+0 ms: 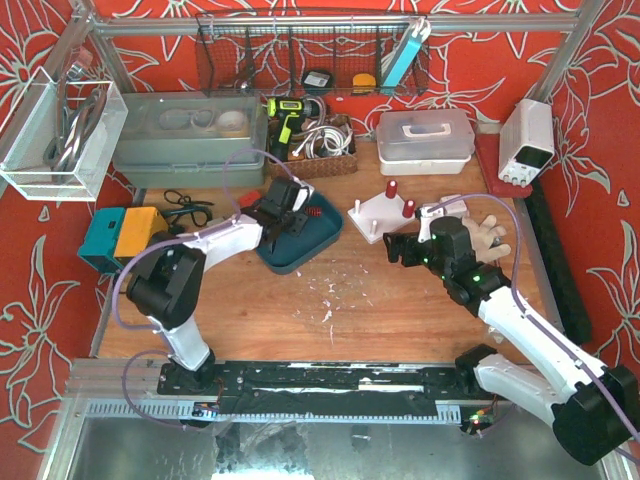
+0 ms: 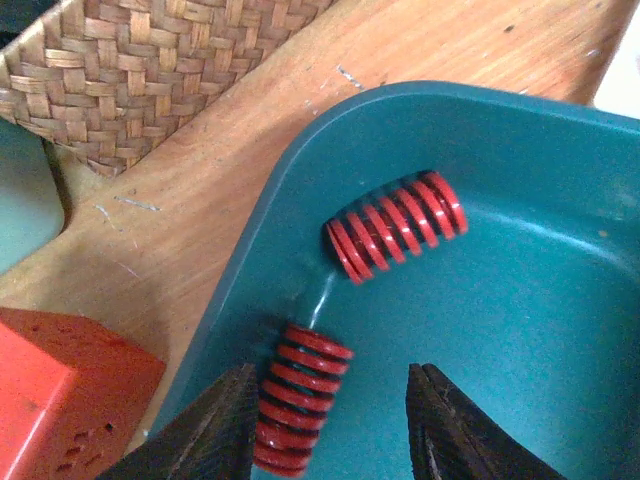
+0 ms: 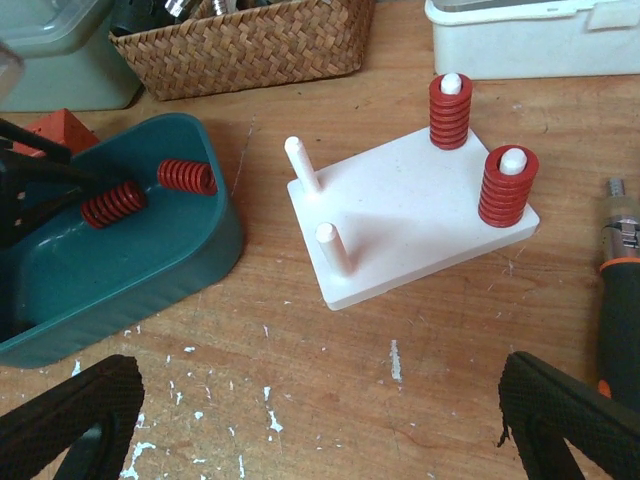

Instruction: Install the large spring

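Two ribbed red coil springs (image 2: 395,225) are seen in the smooth teal plastic tray (image 2: 560,330). The left gripper (image 2: 335,425) is spread around one, and the right gripper (image 3: 320,420) is spread wide over the scratched wooden table (image 3: 420,330).

Teal tray (image 3: 190,270): one. White board (image 3: 400,215): one. Red springs: four. Two lie loose in the tray, spring (image 2: 395,225) and spring (image 2: 295,400). Two sit on the board, spring (image 3: 449,112) and spring (image 3: 508,187). Pegs on the board: four. Two carry springs and two are bare, peg (image 3: 300,165) and peg (image 3: 335,248). Wicker basket (image 3: 250,45): one. Red block (image 2: 60,400): one.
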